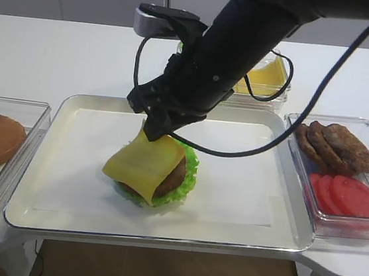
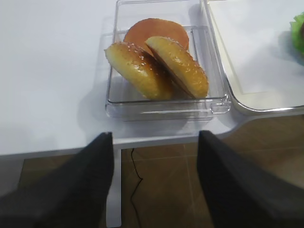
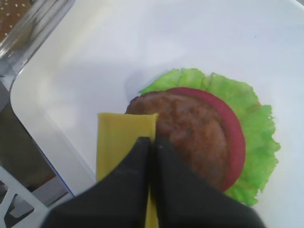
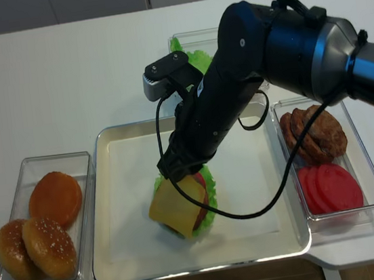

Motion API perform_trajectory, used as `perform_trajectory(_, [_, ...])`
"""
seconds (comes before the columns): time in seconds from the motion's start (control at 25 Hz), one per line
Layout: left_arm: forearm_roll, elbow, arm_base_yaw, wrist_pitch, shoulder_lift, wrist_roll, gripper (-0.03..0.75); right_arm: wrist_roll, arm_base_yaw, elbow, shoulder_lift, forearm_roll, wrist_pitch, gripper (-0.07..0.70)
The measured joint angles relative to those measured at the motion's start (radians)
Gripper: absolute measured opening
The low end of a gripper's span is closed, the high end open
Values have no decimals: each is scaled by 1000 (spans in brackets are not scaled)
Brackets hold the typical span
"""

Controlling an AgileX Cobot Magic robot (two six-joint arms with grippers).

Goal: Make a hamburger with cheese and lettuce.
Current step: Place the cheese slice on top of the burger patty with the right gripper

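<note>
The hamburger (image 1: 175, 177) sits on the white tray (image 1: 232, 183): a brown patty (image 3: 190, 133) on a red tomato slice (image 3: 236, 142), ringed by frilly lettuce (image 3: 256, 123). My right gripper (image 3: 153, 140) is shut on the upper edge of the cheese (image 1: 143, 163), a thin yellow square slice. The slice hangs tilted, draped over the left front of the patty. The same grip shows from above, the right gripper (image 4: 178, 175) holding the cheese (image 4: 178, 209). My left gripper (image 2: 156, 142) stands open and empty over the table's front edge, in front of the bun box.
A clear box of sesame buns (image 2: 156, 61) stands left of the tray. At the right, a box holds loose patties (image 1: 337, 145) and tomato slices (image 1: 348, 196). Behind the tray are a cheese pile (image 1: 268, 77) and spare lettuce (image 4: 193, 54).
</note>
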State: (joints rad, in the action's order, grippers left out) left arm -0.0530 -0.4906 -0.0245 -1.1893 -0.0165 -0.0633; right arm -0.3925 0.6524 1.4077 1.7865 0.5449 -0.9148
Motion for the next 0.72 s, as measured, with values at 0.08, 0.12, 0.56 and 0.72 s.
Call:
perform_trajectory(0.08, [0,0,0,0,0,0,414,0,0,0,0,-13,7,27])
perform_trajectory(0.12, [0,0,0,0,0,0,414,0,0,0,0,-15,10,27])
perform_trajectory(0.56, [0,0,0,0,0,0,414,0,0,0,0,-32,55,27])
perform_trajectory(0.72, [0,0,0,0,0,0,414,0,0,0,0,-55,58,27])
